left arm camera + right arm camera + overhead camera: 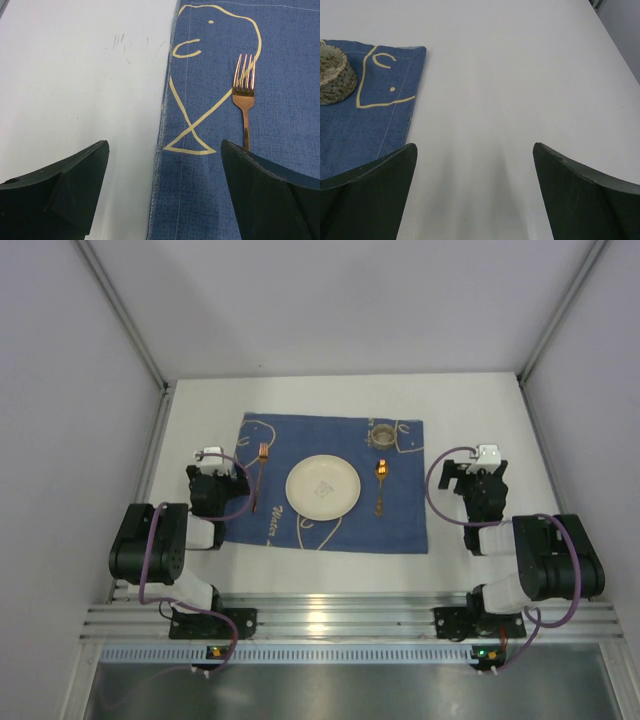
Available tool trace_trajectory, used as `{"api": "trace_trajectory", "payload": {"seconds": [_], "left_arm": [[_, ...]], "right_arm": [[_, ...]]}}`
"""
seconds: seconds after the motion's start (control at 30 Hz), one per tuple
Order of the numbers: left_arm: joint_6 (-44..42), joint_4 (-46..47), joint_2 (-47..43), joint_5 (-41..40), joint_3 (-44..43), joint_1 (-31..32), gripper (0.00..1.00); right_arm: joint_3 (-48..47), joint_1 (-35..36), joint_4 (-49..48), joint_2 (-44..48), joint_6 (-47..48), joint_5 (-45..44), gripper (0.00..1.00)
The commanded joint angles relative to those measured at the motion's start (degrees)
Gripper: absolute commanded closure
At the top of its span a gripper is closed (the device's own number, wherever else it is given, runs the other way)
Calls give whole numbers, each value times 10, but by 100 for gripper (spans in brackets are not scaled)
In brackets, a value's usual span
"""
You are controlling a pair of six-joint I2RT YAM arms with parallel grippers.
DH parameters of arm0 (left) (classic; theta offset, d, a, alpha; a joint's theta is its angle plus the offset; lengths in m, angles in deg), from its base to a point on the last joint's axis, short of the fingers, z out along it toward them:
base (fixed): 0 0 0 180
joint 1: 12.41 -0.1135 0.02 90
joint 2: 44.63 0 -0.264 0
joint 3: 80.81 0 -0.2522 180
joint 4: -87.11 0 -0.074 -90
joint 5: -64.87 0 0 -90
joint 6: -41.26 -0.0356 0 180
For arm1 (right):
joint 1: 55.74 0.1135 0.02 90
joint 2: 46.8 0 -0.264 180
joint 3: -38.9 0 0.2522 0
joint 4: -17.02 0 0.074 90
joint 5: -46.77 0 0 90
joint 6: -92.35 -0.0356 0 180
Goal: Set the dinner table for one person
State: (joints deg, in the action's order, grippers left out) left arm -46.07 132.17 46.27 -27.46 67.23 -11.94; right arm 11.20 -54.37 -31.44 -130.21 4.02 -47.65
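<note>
Jaws of the left gripper [164, 145] stood wide apart, nothing between the fingers. In the left wrist view the dinner table [75, 75] filled the left half of the frame, lying under the left finger and part of the gap. The left hem of the blue placemat [210, 200] ran up between the jaws. A copper fork [245, 100] lay on the cloth just above the right finger, tines toward the top of the frame.

From the top view, further right on the placemat: white plate [322, 487] at centre, copper spoon [381, 485] just beside it, and a small speckled bowl [383, 433] above the spoon.

At the right, the right gripper [474, 146] was also wide open and empty. Bare white tabletop filled its gap and everything beyond, with the placemat corner and bowl at the frame's upper left.
</note>
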Motion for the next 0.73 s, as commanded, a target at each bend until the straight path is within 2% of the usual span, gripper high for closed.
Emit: {"api": "trace_trajectory", "payload": {"seconds": [0.0, 0.7], "left_arm": [[2, 44, -5, 11, 2, 0, 2], [2, 44, -6, 11, 2, 0, 2]], "right_arm": [[-11, -7, -33, 4, -11, 15, 0], [-10, -8, -38, 3, -8, 13, 0]]}}
